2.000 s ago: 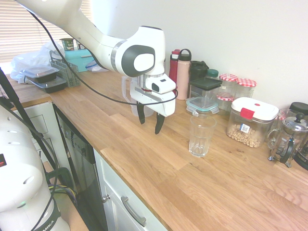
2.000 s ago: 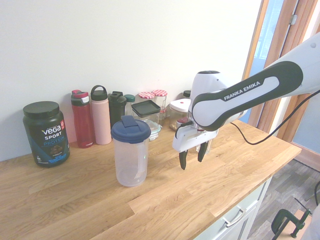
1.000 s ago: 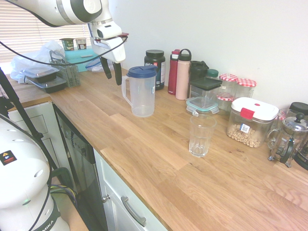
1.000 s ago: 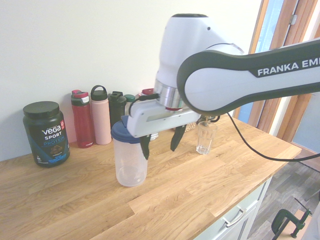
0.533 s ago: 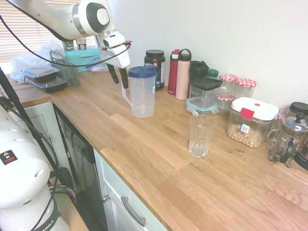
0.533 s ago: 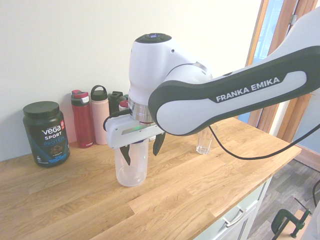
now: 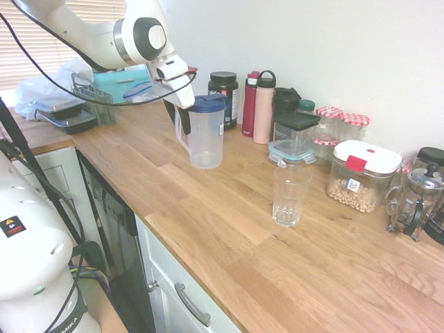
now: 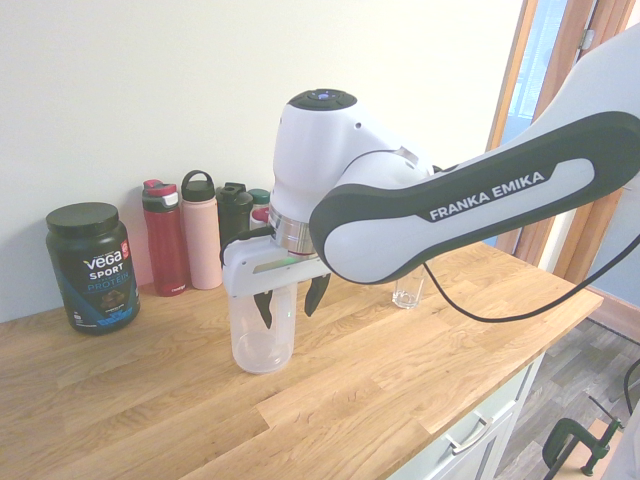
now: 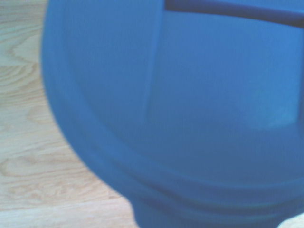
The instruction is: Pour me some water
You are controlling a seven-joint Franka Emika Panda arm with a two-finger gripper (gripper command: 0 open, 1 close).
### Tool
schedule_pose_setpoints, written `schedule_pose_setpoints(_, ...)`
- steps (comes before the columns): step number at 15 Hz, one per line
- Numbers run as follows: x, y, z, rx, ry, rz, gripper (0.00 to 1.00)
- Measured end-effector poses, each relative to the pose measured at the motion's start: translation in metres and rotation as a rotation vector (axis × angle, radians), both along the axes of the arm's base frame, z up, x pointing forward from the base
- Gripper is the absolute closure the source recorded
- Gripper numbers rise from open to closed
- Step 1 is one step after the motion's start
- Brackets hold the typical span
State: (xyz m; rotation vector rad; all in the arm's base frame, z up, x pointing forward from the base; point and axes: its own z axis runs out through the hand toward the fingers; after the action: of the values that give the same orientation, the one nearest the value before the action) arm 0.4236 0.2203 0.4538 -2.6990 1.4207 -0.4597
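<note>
Fingers (image 8: 263, 308): dark, two, standing apart, one on either side of the handle of the jug (image 7: 206, 135); no contact can be confirmed, and nothing is held. Gripper (image 8: 290, 300): white, pointing steeply downward, set at the jug's handle side just under its lid (image 9: 190, 104).

Jug: clear plastic, tall, blue lid fitted, upright on the wooden counter (image 7: 229, 236), near the row of bottles along the wall. Long axis vertical. In the first exterior view the handle faces the arm's side, away from the drinking glass (image 7: 290, 195); the spout's direction cannot be read with certainty. Wrist view shows only the blurred blue lid from close above, with counter grain beside it.

Handling, judged: rigid but thin-walled plastic, likely smooth and somewhat slippery. Water level cannot be made out through the walls, so weight is uncertain; a full jug would hang heavy from the handle and tend to swing. Best hold is the handle, high up near the lid, where the loop stops the fingers sliding. Lid may be loose; a steep tilt could shed it.

Glass: clear, empty-looking, upright, well apart from the jug along the counter. Fragile; a knock from the jug's base would tip it.
</note>
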Motion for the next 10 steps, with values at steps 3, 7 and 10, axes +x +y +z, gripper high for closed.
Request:
schedule_pose_setpoints(3,0.0002,0.0007,-0.0009,0.002,-0.012,0.008,1.0)
schedule_pose_setpoints(7,0.0001,0.0049,-0.0056,0.002,-0.008,0.019,1.0)
schedule_pose_setpoints(10,0.0011,0.0083,-0.0099,0.008,-0.006,0.023,1.0)
